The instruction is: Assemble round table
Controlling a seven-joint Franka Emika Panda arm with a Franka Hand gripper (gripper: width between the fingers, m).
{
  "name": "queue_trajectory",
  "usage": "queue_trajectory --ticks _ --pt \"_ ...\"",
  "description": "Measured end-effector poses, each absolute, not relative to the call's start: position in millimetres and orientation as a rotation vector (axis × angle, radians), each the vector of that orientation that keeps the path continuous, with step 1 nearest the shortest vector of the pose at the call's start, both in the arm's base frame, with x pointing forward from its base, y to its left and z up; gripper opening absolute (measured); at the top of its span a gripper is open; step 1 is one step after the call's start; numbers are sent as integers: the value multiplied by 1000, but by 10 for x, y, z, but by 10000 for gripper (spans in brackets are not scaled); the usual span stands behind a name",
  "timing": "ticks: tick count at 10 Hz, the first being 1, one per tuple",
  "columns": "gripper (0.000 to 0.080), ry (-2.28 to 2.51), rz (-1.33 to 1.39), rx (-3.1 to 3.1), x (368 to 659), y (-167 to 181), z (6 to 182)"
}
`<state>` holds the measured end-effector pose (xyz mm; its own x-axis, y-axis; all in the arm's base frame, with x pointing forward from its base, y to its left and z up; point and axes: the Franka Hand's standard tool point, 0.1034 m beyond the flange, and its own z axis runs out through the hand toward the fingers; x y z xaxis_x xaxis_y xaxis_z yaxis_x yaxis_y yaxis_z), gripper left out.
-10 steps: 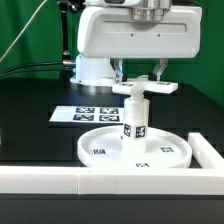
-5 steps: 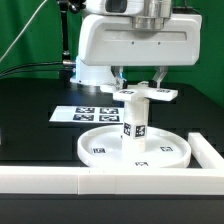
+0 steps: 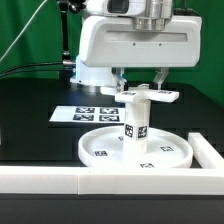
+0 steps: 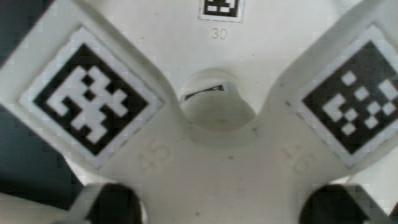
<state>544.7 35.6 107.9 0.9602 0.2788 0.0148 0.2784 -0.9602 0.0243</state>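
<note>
Bright, diffuse light leaves only faint shadows on the large rimmed white plastic disc (image 3: 170,140), while the wrist view renders the flat white cross-shaped piece (image 4: 214,165) slightly blurred.

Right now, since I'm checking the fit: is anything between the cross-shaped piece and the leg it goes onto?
Nothing visible. The gripper holds the cross-shaped piece right atop the upright leg standing in the round disc; the wrist view shows the leg's side in the notch between two of the piece's arms.
</note>
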Motion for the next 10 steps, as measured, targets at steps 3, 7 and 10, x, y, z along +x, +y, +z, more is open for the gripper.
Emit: queue_trajectory --ticks 3,7,10 --pt "439 439 28 3088 5447 355 1079" --pt "439 407 29 3093 5447 356 1079" --pt "439 -18 46 3145 5453 343 1072"
